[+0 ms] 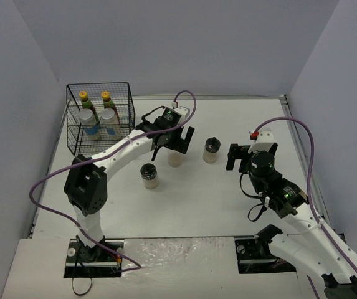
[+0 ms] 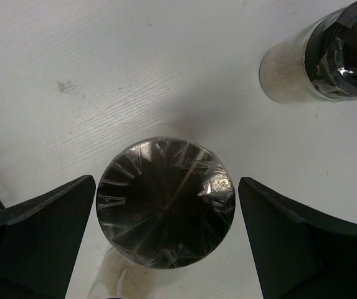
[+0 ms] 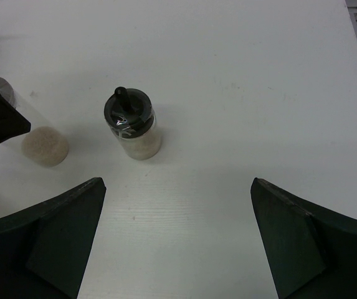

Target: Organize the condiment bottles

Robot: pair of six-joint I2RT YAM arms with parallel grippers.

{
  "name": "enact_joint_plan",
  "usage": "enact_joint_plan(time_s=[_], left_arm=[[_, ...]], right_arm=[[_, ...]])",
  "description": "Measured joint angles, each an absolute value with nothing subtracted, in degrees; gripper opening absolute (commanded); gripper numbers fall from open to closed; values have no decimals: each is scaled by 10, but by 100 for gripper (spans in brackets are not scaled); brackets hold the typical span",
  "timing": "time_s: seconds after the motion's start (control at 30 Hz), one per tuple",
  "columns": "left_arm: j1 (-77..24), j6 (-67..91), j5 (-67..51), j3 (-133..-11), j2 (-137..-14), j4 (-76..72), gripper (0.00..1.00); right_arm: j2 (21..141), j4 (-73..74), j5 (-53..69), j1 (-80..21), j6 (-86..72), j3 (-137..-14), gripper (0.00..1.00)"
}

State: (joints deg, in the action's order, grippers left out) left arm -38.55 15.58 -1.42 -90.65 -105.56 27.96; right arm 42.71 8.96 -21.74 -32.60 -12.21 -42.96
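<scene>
Three short spice jars with black lids stand loose on the white table. The middle jar (image 1: 176,158) sits between the fingers of my left gripper (image 1: 173,144), which is open around it from above; in the left wrist view its black lid (image 2: 166,202) fills the gap of the gripper (image 2: 167,180) with slim gaps on both sides. A second jar (image 1: 149,175) stands nearer, and a third (image 1: 211,149) to the right, also in the right wrist view (image 3: 131,124). My right gripper (image 1: 239,156) (image 3: 178,182) is open and empty, right of that third jar.
A black wire rack (image 1: 78,134) at the back left holds two slim sauce bottles with yellow caps (image 1: 84,96) and two silver-lidded jars (image 1: 109,118). Another jar (image 2: 328,56) shows at the top right of the left wrist view. Grey walls surround the table.
</scene>
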Motion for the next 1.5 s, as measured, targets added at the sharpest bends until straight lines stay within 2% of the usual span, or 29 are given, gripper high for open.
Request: enact_joint_plan(time_s=[0.07, 0.23, 0.37, 0.43, 0.57, 0.7, 0.83, 1.0, 1.13, 1.3, 1.5], left_arm=[[-387, 155, -11, -907, -1056, 279, 92], [-389, 149, -1, -907, -1056, 279, 68], [-389, 144, 2, -907, -1056, 279, 40], [-389, 143, 3, -907, -1055, 280, 22], [-389, 141, 12, -907, -1048, 292, 2], [-389, 135, 48, -916, -1013, 337, 0], [-380, 125, 96, -983, -951, 392, 0], [-305, 124, 106, -1070, -866, 400, 0], [-227, 123, 119, -1093, -826, 396, 0], [-159, 124, 101, -1089, -831, 384, 0], [-131, 127, 53, -1076, -883, 373, 0]], right_arm=[[427, 90, -217, -326, -122, -429, 100], [429, 90, -217, -326, -124, -428, 100], [429, 90, -217, -326, -124, -427, 100], [429, 90, -217, -326, -124, -427, 100], [429, 90, -217, -326, -124, -426, 100], [429, 91, -217, -326, -124, -426, 100], [429, 91, -217, -326, -124, -426, 100], [429, 91, -217, -326, -124, -426, 100], [429, 91, -217, -326, -124, -426, 100], [429, 91, -217, -326, -124, -426, 100], [429, 91, -217, -326, -124, -426, 100]])
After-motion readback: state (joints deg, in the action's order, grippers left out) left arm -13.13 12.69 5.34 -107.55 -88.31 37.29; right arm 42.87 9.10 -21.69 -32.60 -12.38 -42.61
